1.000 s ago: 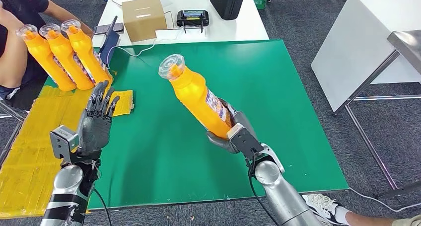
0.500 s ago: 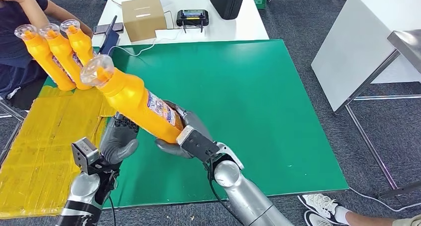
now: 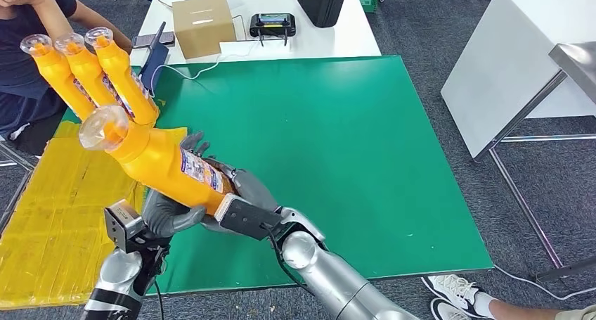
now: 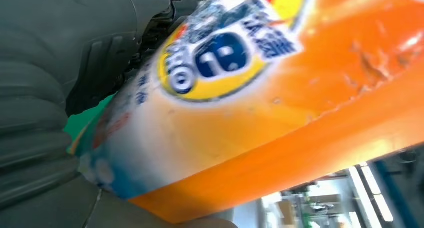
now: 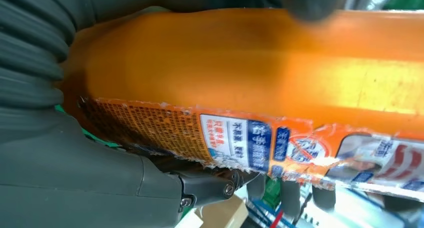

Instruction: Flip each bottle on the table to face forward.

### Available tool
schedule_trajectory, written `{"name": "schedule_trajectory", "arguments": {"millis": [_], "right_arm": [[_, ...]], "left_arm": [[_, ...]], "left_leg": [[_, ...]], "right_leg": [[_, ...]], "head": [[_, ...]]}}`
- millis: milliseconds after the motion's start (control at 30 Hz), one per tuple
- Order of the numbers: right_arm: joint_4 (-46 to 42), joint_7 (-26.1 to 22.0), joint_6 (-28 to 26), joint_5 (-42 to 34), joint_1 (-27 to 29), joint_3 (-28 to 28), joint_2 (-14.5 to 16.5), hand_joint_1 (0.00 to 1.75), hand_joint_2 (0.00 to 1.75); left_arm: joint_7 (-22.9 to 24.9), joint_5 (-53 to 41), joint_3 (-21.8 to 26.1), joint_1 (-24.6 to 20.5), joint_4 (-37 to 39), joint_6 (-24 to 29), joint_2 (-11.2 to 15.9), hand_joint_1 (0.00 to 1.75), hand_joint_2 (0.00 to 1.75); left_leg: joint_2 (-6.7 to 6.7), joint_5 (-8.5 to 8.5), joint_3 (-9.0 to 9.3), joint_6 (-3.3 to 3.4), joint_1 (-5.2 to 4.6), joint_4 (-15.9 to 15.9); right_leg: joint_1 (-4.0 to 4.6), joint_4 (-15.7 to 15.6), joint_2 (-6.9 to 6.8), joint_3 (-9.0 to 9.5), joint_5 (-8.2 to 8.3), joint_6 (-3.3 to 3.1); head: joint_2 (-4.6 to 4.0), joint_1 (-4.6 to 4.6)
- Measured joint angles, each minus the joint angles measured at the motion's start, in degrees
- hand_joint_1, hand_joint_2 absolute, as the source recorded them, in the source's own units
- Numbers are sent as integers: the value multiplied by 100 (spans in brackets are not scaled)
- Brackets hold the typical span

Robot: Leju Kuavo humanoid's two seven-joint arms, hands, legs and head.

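Held bottle [image 3: 163, 167]: orange plastic, tilted, with its clear cap toward the upper left of the head view and its base low near centre-left; a printed label wraps its lower body, with a blue and yellow round badge on one side and small print on an orange panel on the other.
Bottle place: lower left of the head view, raised over the near left part of the green table [image 3: 337, 144].
Right hand [image 3: 242, 204]: wrapped around the base of the held bottle, gripping it.
Left hand [image 3: 167, 211]: cupped against the bottle's lower body from the left side, fingers [image 3: 193, 143] reaching up behind it; touching it, but I cannot tell if it truly grips.
Standing bottles [image 3: 91, 74]: three, same orange with clear caps, side by side at the upper left of the head view, touching one another.
Bottle count: four in all.
Yellow sheet [image 3: 49, 207]: one, along the left edge.
White table [image 3: 330, 32]: top centre, bearing one cardboard box [image 3: 204, 24], one black case [image 3: 322, 2] and one small black device [image 3: 273, 23].
People [image 3: 28, 46]: two, one seated at upper left behind the standing bottles, the other's leg and shoes showing at lower right.
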Motion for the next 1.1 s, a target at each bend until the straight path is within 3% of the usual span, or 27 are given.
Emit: {"name": "schedule_trajectory", "arguments": {"millis": [733, 967, 1100], "right_arm": [[613, -143, -148, 233, -14, 273, -13, 175, 175], [232, -103, -235, 162, 310, 111, -267, 175, 175], [-396, -138, -337, -65, 684, -270, -538, 175, 175]], "left_arm": [[51, 130, 156, 147, 0, 50, 245, 0, 175], [-81, 63, 373, 120, -134, 146, 246, 0, 175], [-148, 67, 576, 140, -299, 192, 238, 0, 175]], "left_leg": [[8, 0, -6, 0, 0, 1], [3, 0, -10, 0, -2, 1], [-1, -1, -14, 1, -5, 1]], "right_leg": [[-1, -1, 7, -17, 0, -1], [-3, -1, 4, -12, 1, 0], [-5, -1, 2, -13, 2, 1]], "head": [[0, -1], [0, 2], [0, 1]]}}
